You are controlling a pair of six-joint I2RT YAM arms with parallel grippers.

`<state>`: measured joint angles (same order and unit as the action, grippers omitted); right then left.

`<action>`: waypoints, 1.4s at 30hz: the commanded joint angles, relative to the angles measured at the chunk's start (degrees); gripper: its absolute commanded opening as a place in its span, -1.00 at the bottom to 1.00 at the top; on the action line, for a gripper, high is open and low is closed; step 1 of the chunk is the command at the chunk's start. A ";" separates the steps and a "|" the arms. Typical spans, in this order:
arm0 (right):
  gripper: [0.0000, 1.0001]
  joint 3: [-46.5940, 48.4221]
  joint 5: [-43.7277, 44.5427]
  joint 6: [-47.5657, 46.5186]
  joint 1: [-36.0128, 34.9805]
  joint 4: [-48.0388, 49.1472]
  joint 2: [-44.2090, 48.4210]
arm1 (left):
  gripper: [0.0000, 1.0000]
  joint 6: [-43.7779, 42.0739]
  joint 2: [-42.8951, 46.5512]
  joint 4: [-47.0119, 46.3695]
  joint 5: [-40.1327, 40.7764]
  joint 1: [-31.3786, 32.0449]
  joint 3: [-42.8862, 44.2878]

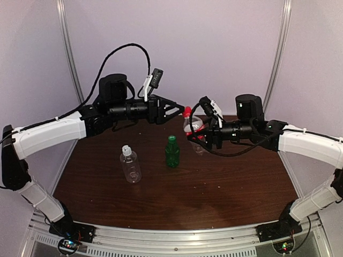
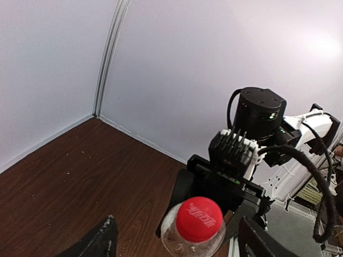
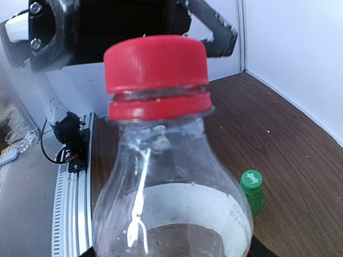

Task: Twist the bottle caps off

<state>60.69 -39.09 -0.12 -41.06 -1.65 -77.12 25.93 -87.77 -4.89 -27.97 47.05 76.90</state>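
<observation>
Right gripper is clamped on the clear plastic bottle with red label, holding it above the brown table, back-centre. Left gripper is spread, straddling the round red screw cap without contact. Next I'd close on the cap and twist.

Dark wood-grain table closed in by pale walls

The table has a dark brown wood-grain top, dotted with a few pale specks in the wrist views; plain lilac-white walls rise at its back and along both sides, meeting the top in a clean seam; a slim metal strip runs up the left corner and a second strip up the right; a ribbed silver rail edges the table's near side; the light is soft and even, with a brighter glow on the wall in the left wrist view; a blurred grey surface lies beyond the rail in the right wrist view
</observation>
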 commanded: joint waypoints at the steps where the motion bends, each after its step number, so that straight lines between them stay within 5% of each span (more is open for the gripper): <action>1: -0.03 0.99 -8.75 -2.49 0.19 -2.03 1.01 | 0.63 -6.42 3.91 -7.12 -10.32 -1.48 -1.45; 14: 0.00 4.99 -26.52 -0.30 0.10 -2.38 -3.17 | 0.57 -11.59 0.83 -9.88 -29.85 -1.96 -0.14; 42: -0.07 4.20 -22.68 0.85 0.10 -1.63 -3.76 | -0.50 -1.49 -4.44 -17.45 -31.56 -1.96 -0.23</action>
<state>64.18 -64.29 0.99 -41.06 -3.64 -80.82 23.97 -91.94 -20.53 -60.07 45.34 76.51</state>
